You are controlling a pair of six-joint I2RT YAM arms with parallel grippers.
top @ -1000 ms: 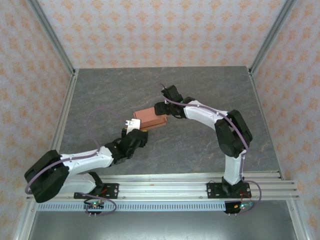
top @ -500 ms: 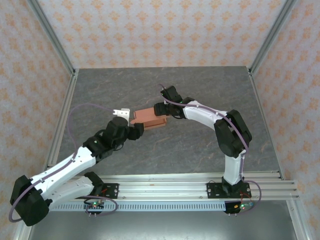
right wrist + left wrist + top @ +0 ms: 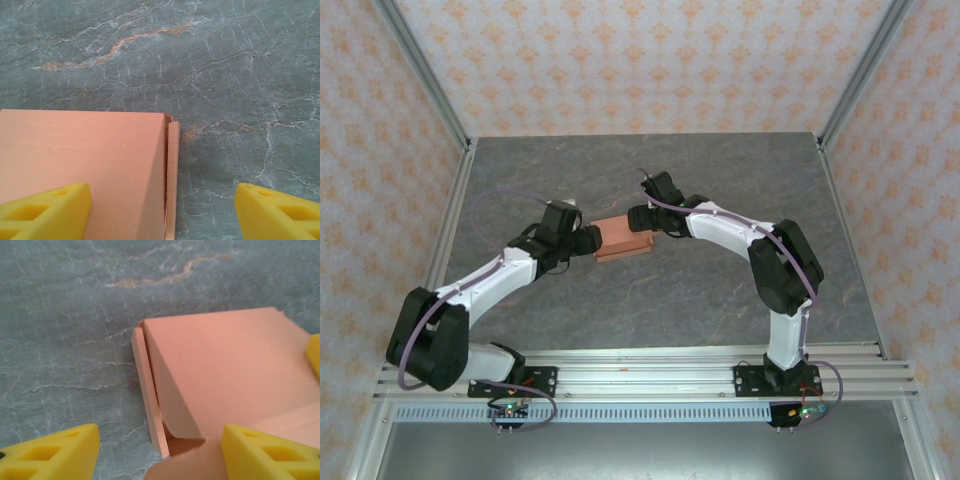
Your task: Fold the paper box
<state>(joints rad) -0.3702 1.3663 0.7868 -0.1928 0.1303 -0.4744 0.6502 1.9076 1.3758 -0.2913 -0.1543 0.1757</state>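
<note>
Two arms meet at the paper box [image 3: 623,238] in the middle of the grey counter [image 3: 720,170].

The box lies flat on the counter, and from above each end of it is hidden under an arm. The left gripper [image 3: 588,240] is at its left end and the right gripper [image 3: 640,217] is at its far right corner. Both are wide open and hold nothing. In the left wrist view the gripper [image 3: 160,429] has one yellow finger above the box [image 3: 225,370] and one over bare counter. A side flap there stands a bit open, and the bottom of the box is cut off. In the right wrist view the gripper [image 3: 162,186] sits over the box's [image 3: 80,150] edge the same way. I cannot tell if any finger touches the card.
</note>
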